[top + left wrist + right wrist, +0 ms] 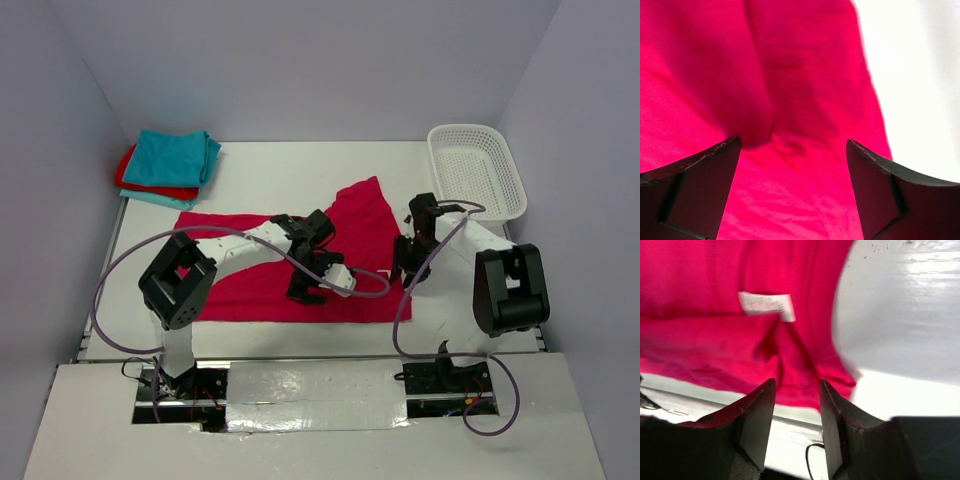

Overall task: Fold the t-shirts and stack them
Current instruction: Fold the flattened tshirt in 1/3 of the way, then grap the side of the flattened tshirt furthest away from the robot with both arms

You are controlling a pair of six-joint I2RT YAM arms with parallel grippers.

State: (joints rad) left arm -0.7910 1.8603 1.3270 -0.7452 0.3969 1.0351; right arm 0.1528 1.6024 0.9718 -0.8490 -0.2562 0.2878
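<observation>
A pinkish-magenta t-shirt [240,290] lies spread across the middle of the table, with one part folded up toward the back [362,212]. My left gripper [303,291] hovers over the shirt's middle, jaws wide open and empty [793,141], with wrinkled magenta cloth [790,75] below. My right gripper [408,268] stands at the shirt's right edge, open with nothing between its fingers [797,382]. The shirt's hem [805,390] and a white label [767,305] lie just beyond its tips. At the back left is a stack of folded t-shirts [175,160], teal on top of red.
A white mesh basket [478,170] stands at the back right corner. Grey walls enclose the table on three sides. Cables loop from both arms over the near part of the table [300,340]. Bare white table [900,315] shows to the right of the shirt.
</observation>
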